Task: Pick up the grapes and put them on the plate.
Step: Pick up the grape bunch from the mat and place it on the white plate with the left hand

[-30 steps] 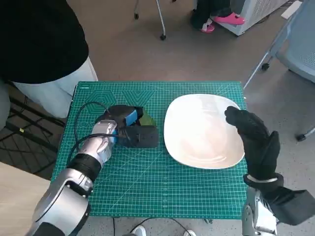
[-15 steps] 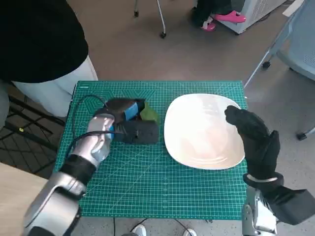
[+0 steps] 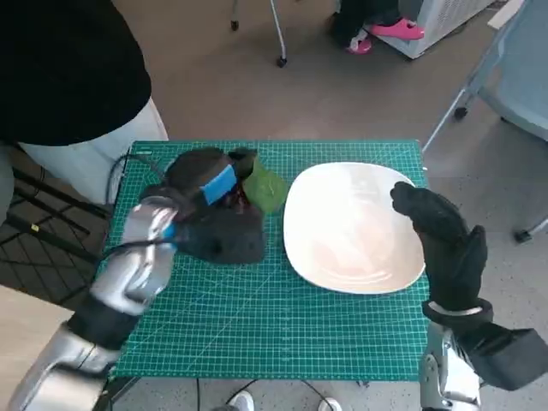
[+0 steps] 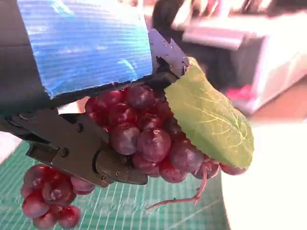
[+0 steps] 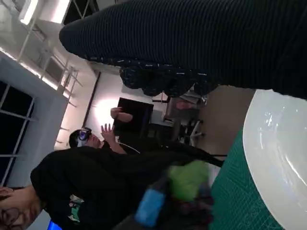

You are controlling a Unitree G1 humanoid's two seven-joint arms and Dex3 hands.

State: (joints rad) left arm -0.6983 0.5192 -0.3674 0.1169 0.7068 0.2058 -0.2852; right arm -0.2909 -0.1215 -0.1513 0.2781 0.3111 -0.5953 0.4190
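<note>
Above the green gridded cutting mat (image 3: 282, 334) we see the left hand (image 3: 210, 214) gripping the glossy dark-red grapes (image 4: 144, 134), mostly hidden under it in the head view beside their veined green leaf (image 3: 264, 188), near the smooth white plate (image 3: 342, 257), where the right hand (image 3: 441, 235) rests open, holding nothing.
</note>
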